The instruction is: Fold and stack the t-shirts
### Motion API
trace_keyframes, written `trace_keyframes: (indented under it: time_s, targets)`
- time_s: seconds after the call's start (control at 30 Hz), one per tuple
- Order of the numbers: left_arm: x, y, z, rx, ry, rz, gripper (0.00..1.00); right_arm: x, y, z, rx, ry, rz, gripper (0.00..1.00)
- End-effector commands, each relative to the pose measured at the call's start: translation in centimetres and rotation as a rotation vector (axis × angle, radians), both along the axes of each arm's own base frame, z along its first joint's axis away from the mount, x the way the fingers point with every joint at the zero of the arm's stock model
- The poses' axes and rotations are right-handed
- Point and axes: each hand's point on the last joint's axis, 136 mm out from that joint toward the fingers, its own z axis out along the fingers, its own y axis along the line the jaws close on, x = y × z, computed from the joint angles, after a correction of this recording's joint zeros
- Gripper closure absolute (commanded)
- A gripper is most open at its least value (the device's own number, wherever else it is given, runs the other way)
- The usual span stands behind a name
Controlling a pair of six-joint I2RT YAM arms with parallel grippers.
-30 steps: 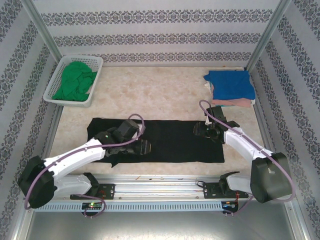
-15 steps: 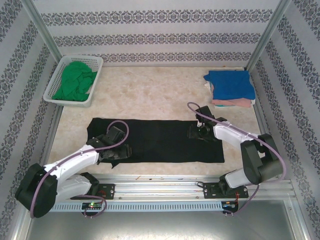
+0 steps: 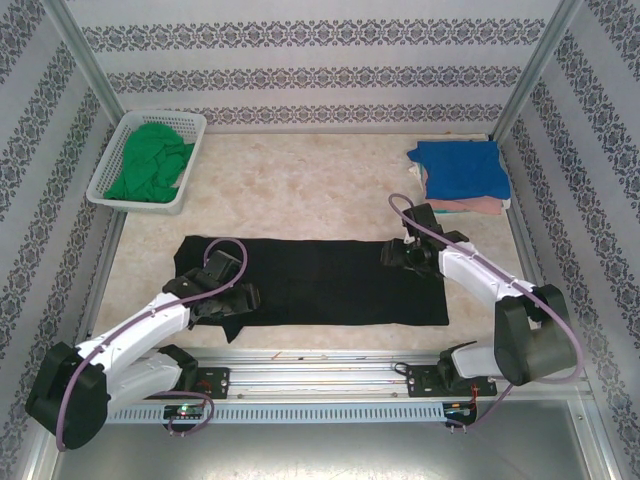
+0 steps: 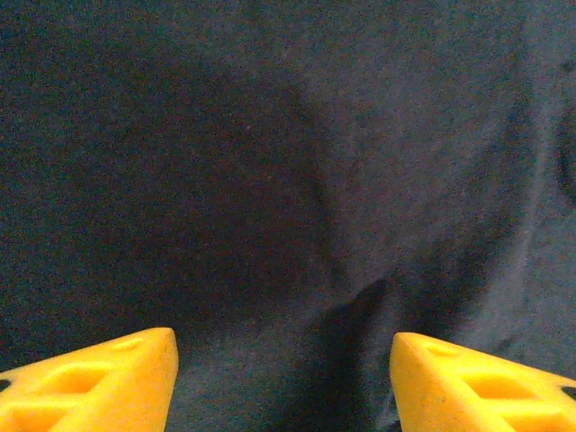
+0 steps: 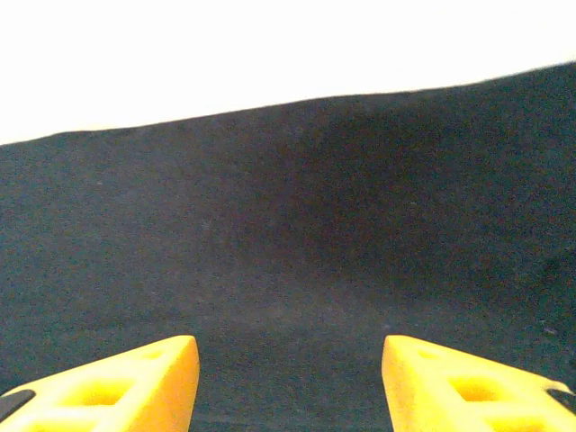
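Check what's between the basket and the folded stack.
Bare tabletop, nothing on it, from the white basket to the blue-topped stack, per the top view.

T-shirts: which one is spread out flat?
The black t-shirt, stretched across the near side. The blue one and pink one sit stacked far right; the green one is bunched in the basket.

Black t-shirt (image 3: 330, 285) is matt soft cloth; basket (image 3: 135, 204) white plastic lattice; tabletop (image 3: 300, 190) smooth, marbled
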Motion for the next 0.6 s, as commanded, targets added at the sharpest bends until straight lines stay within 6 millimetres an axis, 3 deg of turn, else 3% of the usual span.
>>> trace_keyframes:
  time_s: [0.0,0.03,0.17,0.27,0.4,0.57]
  targets:
    - [1.2,-1.1,0.7,-0.039,-0.022,-0.027,0.43,0.7,1.2,0.1,0.002,0.005,0.037,0.43]
    - [1.1,-1.8,0.2,-0.076,-0.009,-0.043,0.52,0.8,1.4,-0.3,0.0,0.019,0.042,0.43]
    - [-1.0,-2.7,-2.1,-0.141,0.062,-0.05,0.67,0.9,1.5,-1.5,-0.008,0.053,0.04,0.42]
    - [-2.2,-3.0,-1.8,-0.156,0.056,-0.077,0.72,0.9,1.3,-2.1,-0.019,0.07,0.042,0.42]
    - [-3.6,-3.4,-0.9,-0.116,0.049,-0.147,0.73,1.4,1.2,-2.4,-0.013,0.085,0.039,0.41]
    - [-4.9,-3.5,-1.2,-0.087,0.097,-0.183,0.67,2.3,1.3,-1.7,-0.01,0.072,0.033,0.41]
